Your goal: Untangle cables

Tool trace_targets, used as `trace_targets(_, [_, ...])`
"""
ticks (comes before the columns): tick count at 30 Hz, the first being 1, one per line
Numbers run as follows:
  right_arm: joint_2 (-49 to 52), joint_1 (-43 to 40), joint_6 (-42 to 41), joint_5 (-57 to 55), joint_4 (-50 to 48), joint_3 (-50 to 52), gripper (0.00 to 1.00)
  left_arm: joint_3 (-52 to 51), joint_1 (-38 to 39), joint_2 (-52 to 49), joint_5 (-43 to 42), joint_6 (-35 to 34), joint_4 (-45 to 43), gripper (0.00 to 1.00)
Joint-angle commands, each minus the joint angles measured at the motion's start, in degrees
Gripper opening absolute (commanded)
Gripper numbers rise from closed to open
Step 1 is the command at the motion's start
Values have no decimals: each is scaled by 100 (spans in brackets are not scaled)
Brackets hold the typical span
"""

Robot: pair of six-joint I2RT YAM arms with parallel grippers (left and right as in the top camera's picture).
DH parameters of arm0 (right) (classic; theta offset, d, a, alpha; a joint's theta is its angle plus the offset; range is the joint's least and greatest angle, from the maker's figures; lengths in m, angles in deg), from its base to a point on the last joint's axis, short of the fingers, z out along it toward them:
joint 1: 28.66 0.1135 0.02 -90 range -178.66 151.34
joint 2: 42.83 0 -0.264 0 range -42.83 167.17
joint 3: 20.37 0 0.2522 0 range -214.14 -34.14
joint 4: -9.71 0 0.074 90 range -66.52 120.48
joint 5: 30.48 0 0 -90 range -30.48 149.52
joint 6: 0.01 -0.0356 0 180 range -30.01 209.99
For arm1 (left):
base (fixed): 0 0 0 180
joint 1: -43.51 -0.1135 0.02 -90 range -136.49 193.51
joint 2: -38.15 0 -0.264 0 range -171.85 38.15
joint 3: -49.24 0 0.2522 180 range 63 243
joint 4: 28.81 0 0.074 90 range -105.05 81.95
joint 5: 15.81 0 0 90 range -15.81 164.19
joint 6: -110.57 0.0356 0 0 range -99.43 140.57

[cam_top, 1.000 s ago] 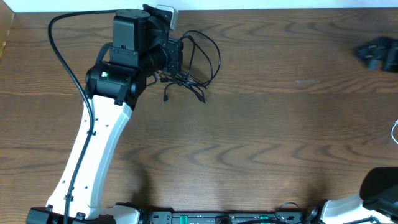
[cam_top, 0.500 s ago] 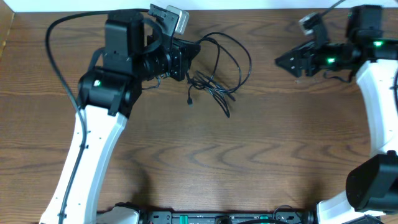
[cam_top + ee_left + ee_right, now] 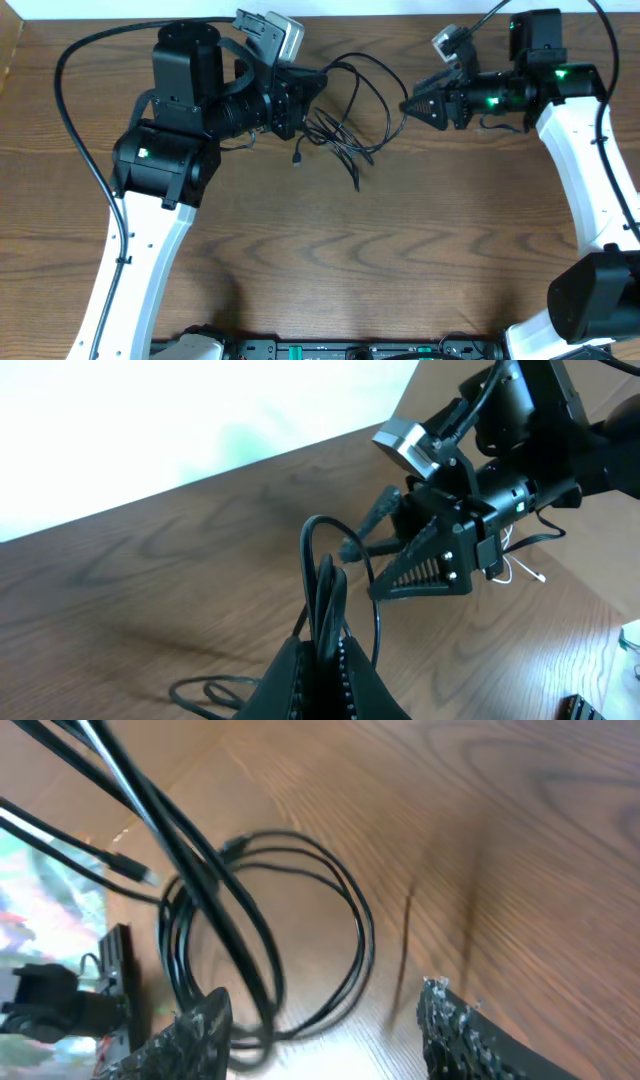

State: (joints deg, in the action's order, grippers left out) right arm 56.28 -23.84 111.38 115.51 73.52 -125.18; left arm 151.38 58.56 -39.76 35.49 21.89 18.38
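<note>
Left gripper (image 3: 303, 88): closed on the black cable (image 3: 350, 110), whose strands rise from between its fingers in the left wrist view. The grip likely anchors the bundle so a loop can be pulled free.
Cable place: far side of the table (image 3: 450, 250), around the centre; loops spread right of the left gripper and loose ends trail nearer.
Right gripper (image 3: 408, 105): jaws apart, holding nothing, with its tips just beside the rightmost loop, apparently lined up to take it.
Change over the last second: the right gripper was out at the far right edge and has moved left along the far side. The left gripper and bundle have shifted right toward it.
</note>
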Motion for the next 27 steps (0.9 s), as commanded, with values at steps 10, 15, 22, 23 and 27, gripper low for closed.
trace_targets(10, [42, 184, -39, 28, -114, 13, 1, -17, 20, 33, -72, 55, -131, 8])
trace_targets(15, [42, 92, -975, -1390, -201, 13, 1, -20, 20, 33, 592, 57, -66, 8])
trace_targets(22, [39, -271, -1193, -2138, 96, 13, 1, -20, 13, 22, 1445, 59, -2, 8])
trace_targets(23, [39, -317, -1196, -2135, 101, 13, 1, -20, 13, 17, 1488, 57, 0, 8])
trace_targets(27, [39, -514, -1215, -2201, 144, 13, 1, -20, 13, 7, 1648, 57, 35, 8])
